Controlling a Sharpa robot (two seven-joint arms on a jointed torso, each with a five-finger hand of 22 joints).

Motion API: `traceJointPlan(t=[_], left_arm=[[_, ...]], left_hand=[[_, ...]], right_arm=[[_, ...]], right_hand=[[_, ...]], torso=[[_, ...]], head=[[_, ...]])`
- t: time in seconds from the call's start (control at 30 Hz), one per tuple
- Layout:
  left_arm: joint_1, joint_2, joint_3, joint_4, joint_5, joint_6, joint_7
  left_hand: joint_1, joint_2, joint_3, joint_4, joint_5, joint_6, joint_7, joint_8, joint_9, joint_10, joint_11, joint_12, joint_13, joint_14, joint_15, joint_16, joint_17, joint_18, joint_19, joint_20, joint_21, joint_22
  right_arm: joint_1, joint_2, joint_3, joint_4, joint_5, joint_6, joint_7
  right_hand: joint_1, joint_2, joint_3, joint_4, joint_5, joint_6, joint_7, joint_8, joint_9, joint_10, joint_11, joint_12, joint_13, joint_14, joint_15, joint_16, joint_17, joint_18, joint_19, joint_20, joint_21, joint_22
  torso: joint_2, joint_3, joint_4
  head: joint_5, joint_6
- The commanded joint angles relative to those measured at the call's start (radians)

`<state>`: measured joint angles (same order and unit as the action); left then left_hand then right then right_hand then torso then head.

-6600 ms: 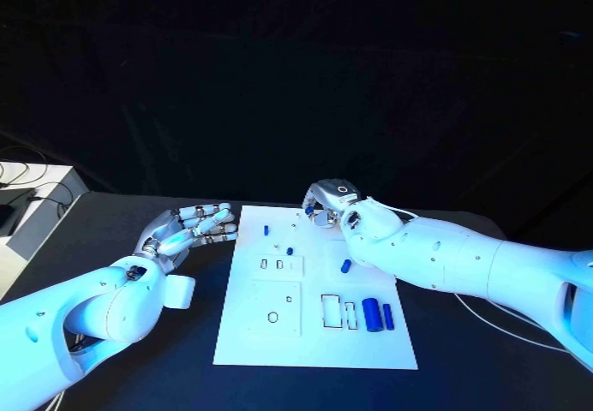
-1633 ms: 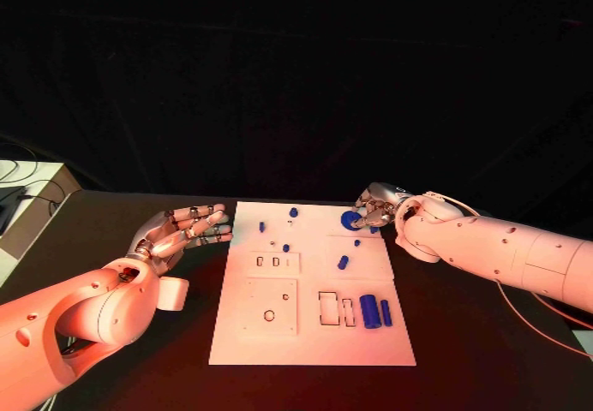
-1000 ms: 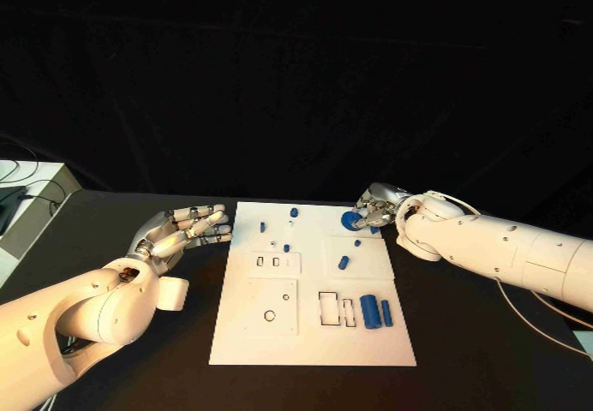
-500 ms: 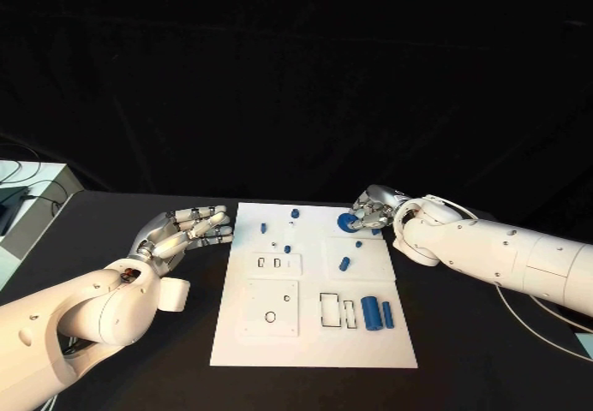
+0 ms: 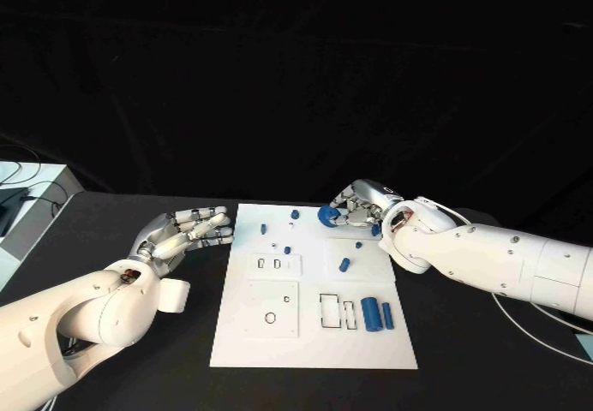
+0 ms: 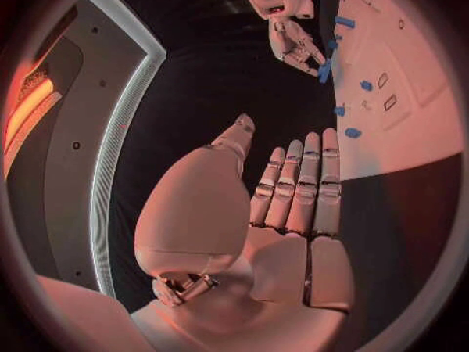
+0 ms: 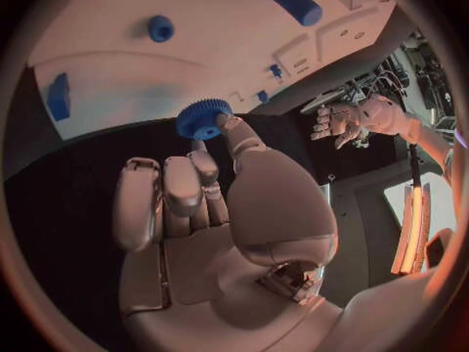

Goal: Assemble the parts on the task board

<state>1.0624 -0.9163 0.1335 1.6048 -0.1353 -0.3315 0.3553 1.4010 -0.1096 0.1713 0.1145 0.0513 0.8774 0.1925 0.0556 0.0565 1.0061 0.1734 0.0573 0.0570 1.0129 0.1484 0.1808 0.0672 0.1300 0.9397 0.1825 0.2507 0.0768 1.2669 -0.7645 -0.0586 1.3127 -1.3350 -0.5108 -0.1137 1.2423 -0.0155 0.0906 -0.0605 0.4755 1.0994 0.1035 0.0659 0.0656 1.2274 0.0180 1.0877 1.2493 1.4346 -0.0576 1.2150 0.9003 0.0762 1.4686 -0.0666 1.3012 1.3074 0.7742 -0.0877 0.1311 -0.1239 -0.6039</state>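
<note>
You have the white task board (image 5: 315,334) lying mid-table, with several blue parts (image 5: 369,312) on it, the biggest cylinders toward its five o'clock corner. Your left hand (image 5: 185,233) hovers off the board's nine o'clock edge, fingers straight, side by side, holding nothing. Your right hand (image 5: 352,211) sits at the board's one o'clock corner, pinching a small blue toothed gear (image 7: 202,118) between thumb and fingertips. You appear to be mid-carry; next you likely need to line the gear over its post and lower it squarely.
</note>
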Motion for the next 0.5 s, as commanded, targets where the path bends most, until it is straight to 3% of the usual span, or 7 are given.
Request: traceJointPlan(t=[0.03, 0.27, 0.5], left_arm=[[0.0, 0.001, 0.001, 0.006, -0.004, 0.018, 0.004], [-0.001, 0.003, 0.001, 0.008, -0.004, 0.019, 0.004], [-0.001, 0.005, 0.001, 0.008, -0.004, 0.02, 0.004]], left_hand=[[0.002, 0.011, 0.002, -0.002, 0.001, -0.005, -0.001, 0.001, 0.0, -0.008, 0.002, 0.002, 0.002, -0.005, 0.001, -0.004, -0.001, -0.011, -0.006, 0.002, 0.001, -0.001], [0.002, 0.011, 0.002, -0.002, 0.001, -0.005, -0.001, 0.001, 0.0, -0.008, 0.002, 0.002, 0.002, -0.005, 0.001, -0.004, -0.001, -0.011, -0.006, 0.002, 0.001, -0.001], [0.002, 0.011, 0.003, -0.003, 0.001, -0.007, -0.001, 0.001, 0.0, -0.008, 0.002, 0.003, 0.002, -0.005, 0.001, -0.004, -0.001, -0.011, -0.006, 0.002, 0.0, -0.001]], right_arm=[[0.0, 0.017, 0.0, 0.025, -0.126, -0.054, -0.011], [-0.006, 0.078, -0.009, 0.023, -0.23, -0.059, -0.057], [-0.016, 0.143, -0.02, -0.029, -0.288, -0.057, -0.096]], right_hand=[[0.002, 0.004, 0.001, -0.005, -0.001, 0.024, 0.01, 0.004, 0.004, 0.003, -0.007, 0.001, 0.001, 0.0, -0.003, -0.003, 0.001, -0.011, 0.082, -0.006, 0.008, 0.193], [0.003, 0.001, 0.002, -0.006, -0.002, 0.025, 0.009, 0.004, 0.004, 0.004, -0.008, -0.002, 0.0, 0.0, -0.004, -0.004, 0.001, -0.011, 0.082, -0.007, 0.009, 0.193], [0.004, -0.001, 0.004, -0.007, -0.004, 0.024, 0.01, 0.004, 0.004, 0.004, -0.008, -0.004, 0.0, 0.0, -0.004, -0.006, 0.001, -0.012, 0.082, -0.007, 0.011, 0.194]], torso=[[0.001, 0.0005, -0.0012], [-0.001, -0.0012, 0.0008], [-0.001, -0.003, 0.0065]], head=[[0.003, 0.0], [0.001, 0.0], [0.002, -0.004]])
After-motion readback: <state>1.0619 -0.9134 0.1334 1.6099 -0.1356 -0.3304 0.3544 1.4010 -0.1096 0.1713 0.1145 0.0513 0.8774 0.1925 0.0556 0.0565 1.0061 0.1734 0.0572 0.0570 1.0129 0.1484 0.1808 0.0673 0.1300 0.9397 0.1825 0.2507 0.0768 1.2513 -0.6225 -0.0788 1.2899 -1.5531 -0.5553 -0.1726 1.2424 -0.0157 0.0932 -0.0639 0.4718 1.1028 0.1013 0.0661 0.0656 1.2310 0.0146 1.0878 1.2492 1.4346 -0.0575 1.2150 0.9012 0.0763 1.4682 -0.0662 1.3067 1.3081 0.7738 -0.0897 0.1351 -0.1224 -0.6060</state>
